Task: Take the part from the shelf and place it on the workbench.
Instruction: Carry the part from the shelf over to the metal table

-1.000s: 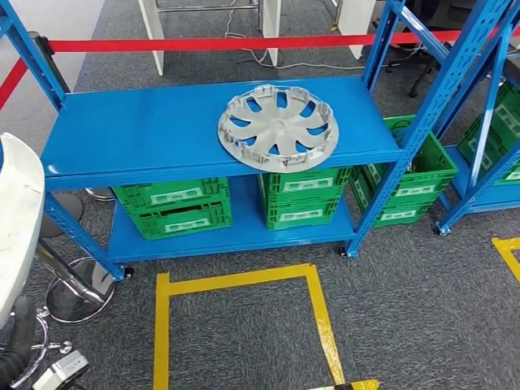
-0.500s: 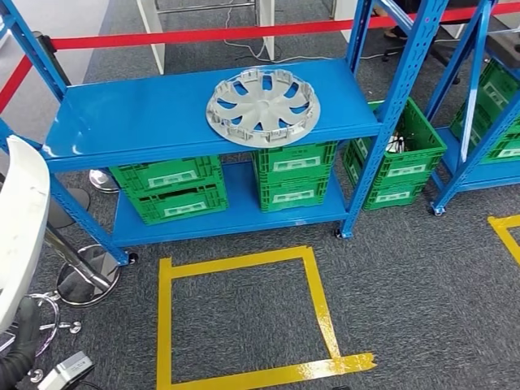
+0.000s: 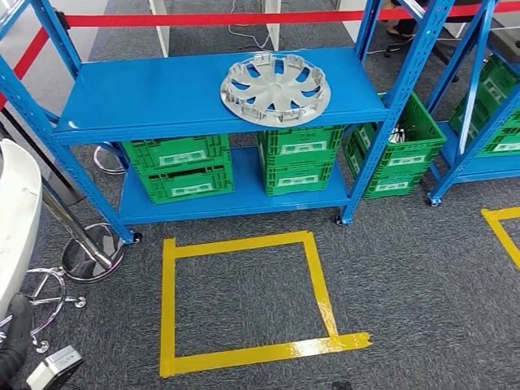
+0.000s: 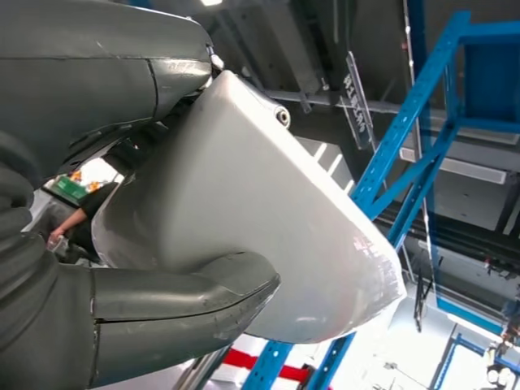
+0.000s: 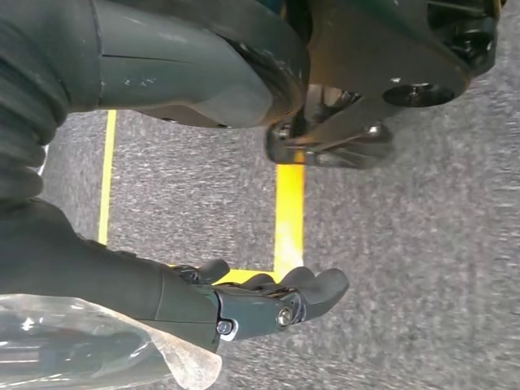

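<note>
A large white curved part (image 3: 17,219) stands at the left edge of the head view, in front of the blue shelf (image 3: 153,93). In the left wrist view my left hand (image 4: 80,89) grips this white part (image 4: 245,219), with the thumb (image 4: 184,305) on one side and the fingers on the other. My right hand (image 5: 257,305) hangs over the grey carpet with its fingers stretched out and nothing in it.
A silver hubcap (image 3: 275,88) lies on the shelf's upper board. Green crates (image 3: 178,166) fill the lower board, and another (image 3: 392,154) stands to the right. A yellow taped square (image 3: 242,353) marks the carpet. Chrome stand bases (image 3: 92,256) sit at left; red barrier tape (image 3: 214,18) runs behind.
The whole picture has shifted: the camera moved, so the shelf sits higher in view and more of the yellow square shows. The white part stays at the left edge.
</note>
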